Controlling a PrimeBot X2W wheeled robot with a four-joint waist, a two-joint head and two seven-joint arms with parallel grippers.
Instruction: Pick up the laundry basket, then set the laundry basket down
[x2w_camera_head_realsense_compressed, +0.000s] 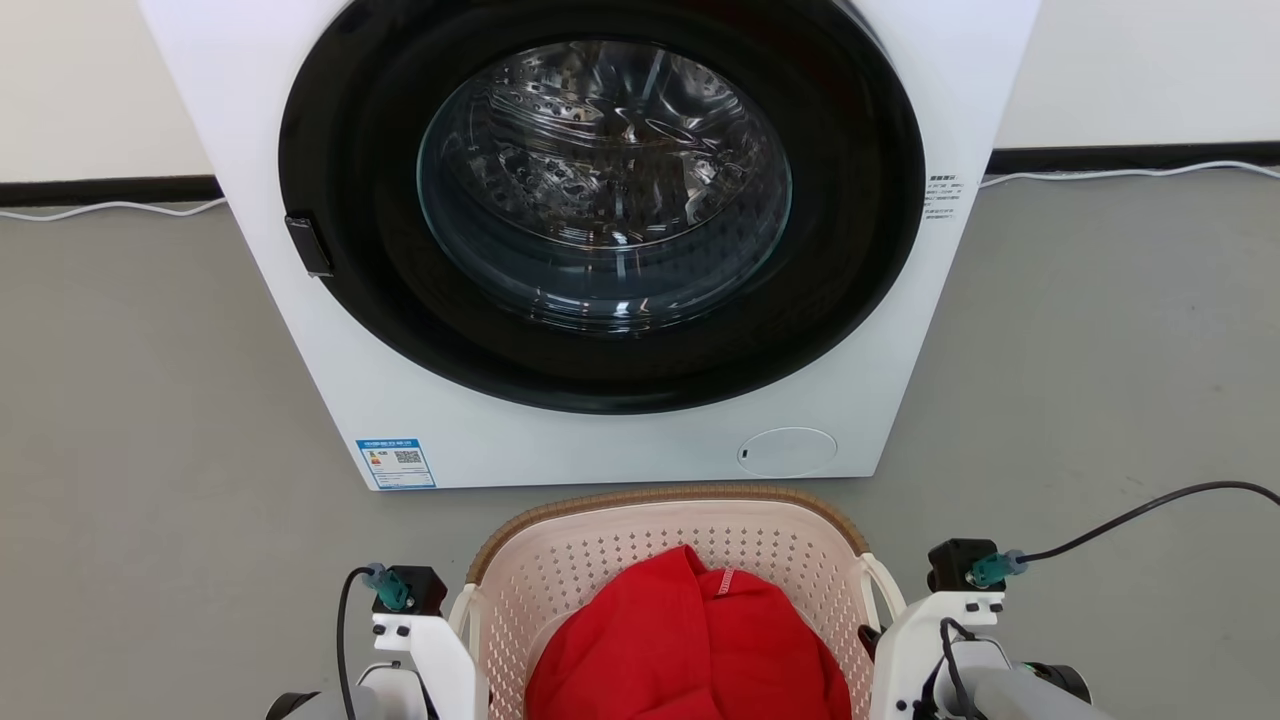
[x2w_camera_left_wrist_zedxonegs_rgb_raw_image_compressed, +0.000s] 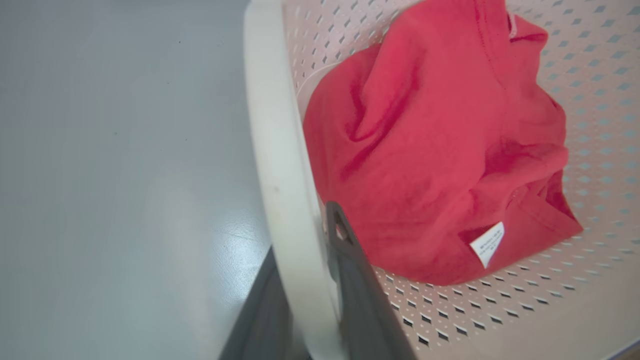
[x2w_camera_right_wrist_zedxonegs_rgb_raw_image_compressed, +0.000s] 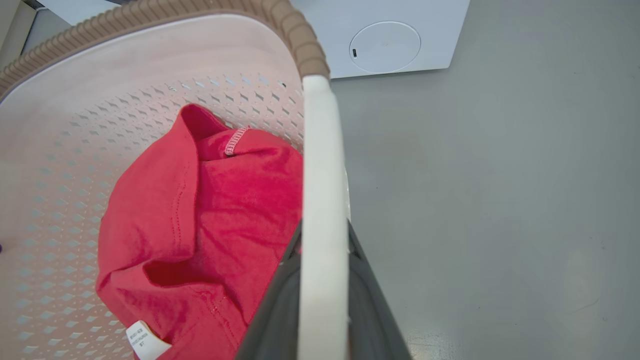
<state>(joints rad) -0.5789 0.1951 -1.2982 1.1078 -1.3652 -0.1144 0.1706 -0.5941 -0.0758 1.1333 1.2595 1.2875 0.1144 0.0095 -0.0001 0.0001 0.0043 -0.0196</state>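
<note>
The laundry basket, cream-pink and perforated with a brown woven-look rim, sits at the bottom centre of the head view, just in front of the washing machine. A red garment lies inside it. In the left wrist view my left gripper is shut on the basket's white left handle, one dark finger inside and one outside. In the right wrist view my right gripper is likewise shut on the white right handle. I cannot tell whether the basket rests on the floor.
A white front-loading washing machine with its round dark door closed stands right behind the basket. Grey floor spreads to both sides. A white cable runs along the back wall, and a black cable trails from my right wrist.
</note>
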